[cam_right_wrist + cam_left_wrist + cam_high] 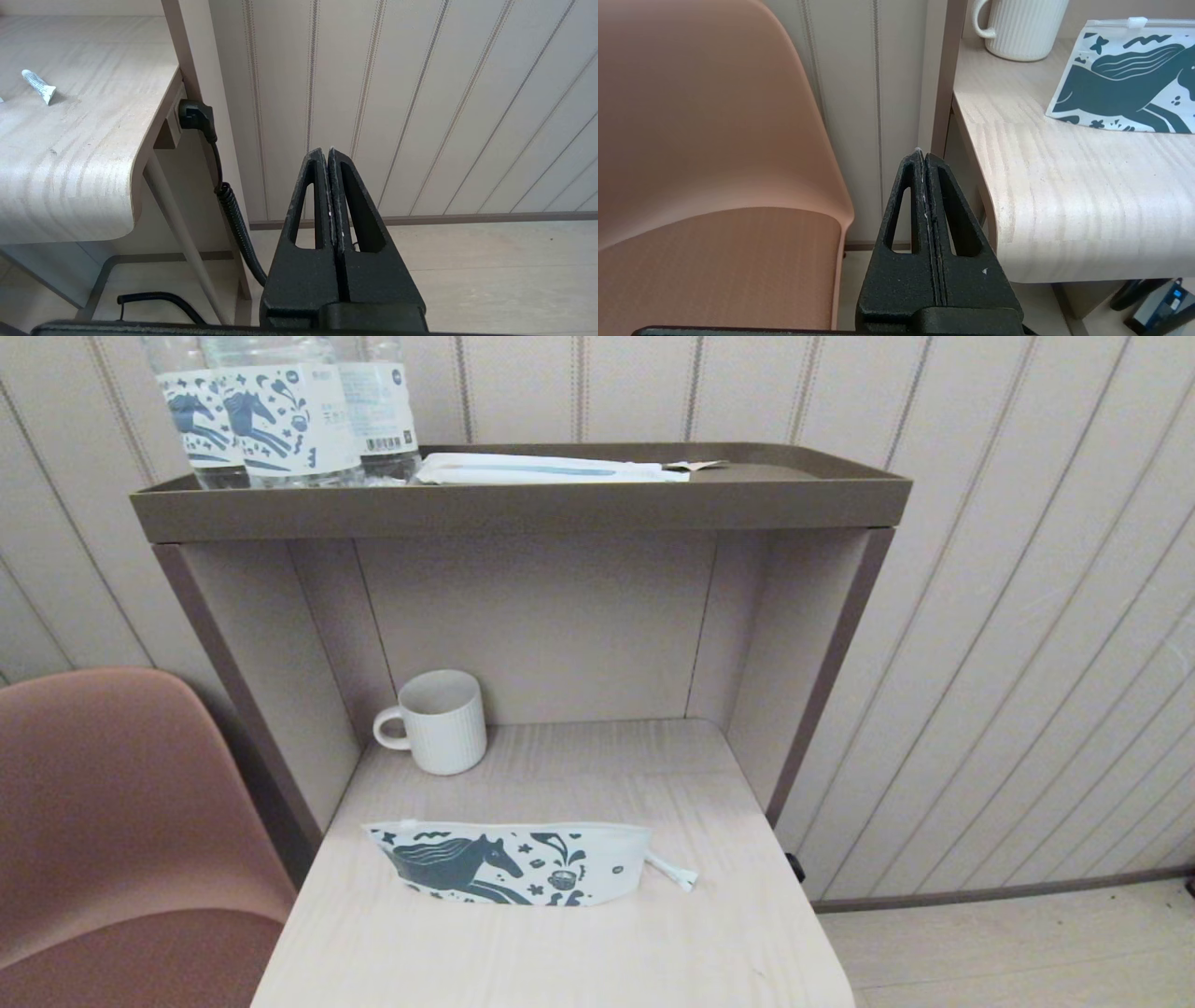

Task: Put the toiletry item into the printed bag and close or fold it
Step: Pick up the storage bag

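The printed bag point(509, 863) lies flat on the pale wooden table point(560, 952), horse print facing up, its zip edge toward the back. In the left wrist view the printed bag point(1125, 88) shows its left end with the slider on top. The toiletry item point(672, 873), a thin white stick with a flared end, lies on the table just off the bag's right end; the toiletry item point(39, 86) also shows in the right wrist view. My left gripper point(923, 156) is shut and empty, low beside the table's left front corner. My right gripper point(325, 153) is shut and empty, low off the table's right side.
A white ribbed mug point(439, 721) stands at the back left of the table. The brown upper shelf point(523, 504) carries horse-label bottles point(271, 411) and a long blue-striped packet point(551, 469). A pink chair point(121, 821) is at the left. A black coiled cable point(229, 210) hangs under the table's right side.
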Tool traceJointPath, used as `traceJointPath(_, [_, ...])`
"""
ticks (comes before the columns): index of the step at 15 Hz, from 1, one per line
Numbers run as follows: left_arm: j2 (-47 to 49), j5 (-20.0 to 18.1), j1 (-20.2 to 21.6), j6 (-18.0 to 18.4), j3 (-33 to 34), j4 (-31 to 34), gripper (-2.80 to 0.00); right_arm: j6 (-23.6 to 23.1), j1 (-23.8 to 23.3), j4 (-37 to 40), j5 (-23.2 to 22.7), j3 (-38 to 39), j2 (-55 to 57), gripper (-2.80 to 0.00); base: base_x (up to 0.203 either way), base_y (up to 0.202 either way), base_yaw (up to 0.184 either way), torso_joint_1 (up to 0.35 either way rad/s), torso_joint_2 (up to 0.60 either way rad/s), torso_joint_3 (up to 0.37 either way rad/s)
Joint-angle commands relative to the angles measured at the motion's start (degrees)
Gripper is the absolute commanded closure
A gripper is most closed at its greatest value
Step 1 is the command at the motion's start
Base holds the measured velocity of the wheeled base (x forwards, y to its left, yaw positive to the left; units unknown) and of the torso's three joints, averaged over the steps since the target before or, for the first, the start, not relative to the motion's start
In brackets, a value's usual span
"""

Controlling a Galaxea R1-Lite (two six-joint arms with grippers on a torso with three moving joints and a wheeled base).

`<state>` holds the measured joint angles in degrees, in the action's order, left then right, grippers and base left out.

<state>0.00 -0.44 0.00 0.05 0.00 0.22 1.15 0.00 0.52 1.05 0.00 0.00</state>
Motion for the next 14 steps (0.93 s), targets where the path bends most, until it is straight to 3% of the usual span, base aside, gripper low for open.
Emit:
traceJointPath(1, [0.0, 0.0, 0.0, 0.0, 0.0, 0.0, 0.00, 0.0, 0.0, 0.0, 0.0, 0.0, 0.0, 0.00, 0.000, 0.000, 0.000, 0.000, 0.00, 0.000])
traceJointPath(8, [0.0, 0.5, 0.0, 0.7, -0.6, 0.6, 0.00, -0.2, 0.0, 0.0, -0.1, 0.0, 0.0, 0.00, 0.000, 0.000, 0.000, 0.000, 0.00, 0.000])
traceJointPath(12, [5.1, 1.1, 0.0, 0.6, -14.7, 4.0, 0.00, -0.2, 0.0, 0.0, -0.1, 0.0, 0.0, 0.00, 0.000, 0.000, 0.000, 0.000, 0.00, 0.000])
traceJointPath(14, [11.1, -0.8, 0.0, 0.6, -20.0, 5.6, 0.00, -0.2, 0.0, 0.0, -0.1, 0.0, 0.0, 0.00, 0.000, 0.000, 0.000, 0.000, 0.00, 0.000])
